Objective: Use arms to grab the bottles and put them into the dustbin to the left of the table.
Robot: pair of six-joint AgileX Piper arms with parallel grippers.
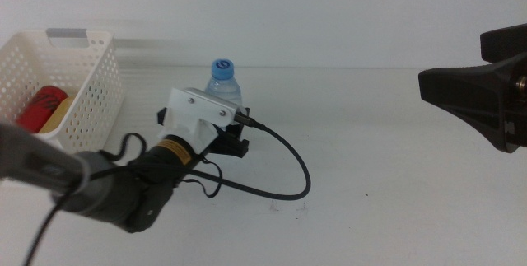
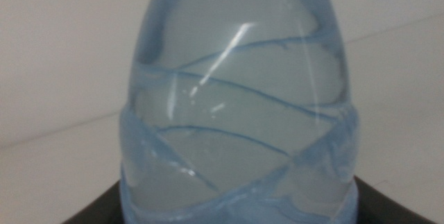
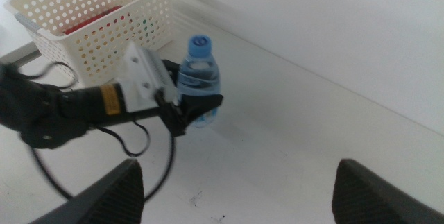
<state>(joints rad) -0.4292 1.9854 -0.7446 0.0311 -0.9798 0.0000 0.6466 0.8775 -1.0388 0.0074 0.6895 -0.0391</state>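
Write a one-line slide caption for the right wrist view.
Left gripper closes around the blue-capped water bottle beside the white dustbin, while the right gripper waits open above the table.

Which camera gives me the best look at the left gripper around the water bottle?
The right wrist view: the left gripper straddles the water bottle, a finger on each side. The middle view hides the fingers behind the wrist mount. The left wrist view shows only bottle.

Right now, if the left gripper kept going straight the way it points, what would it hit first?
The water bottle: the left gripper already has its jaws either side of the bottle's base. Whether they're touching is unclear.
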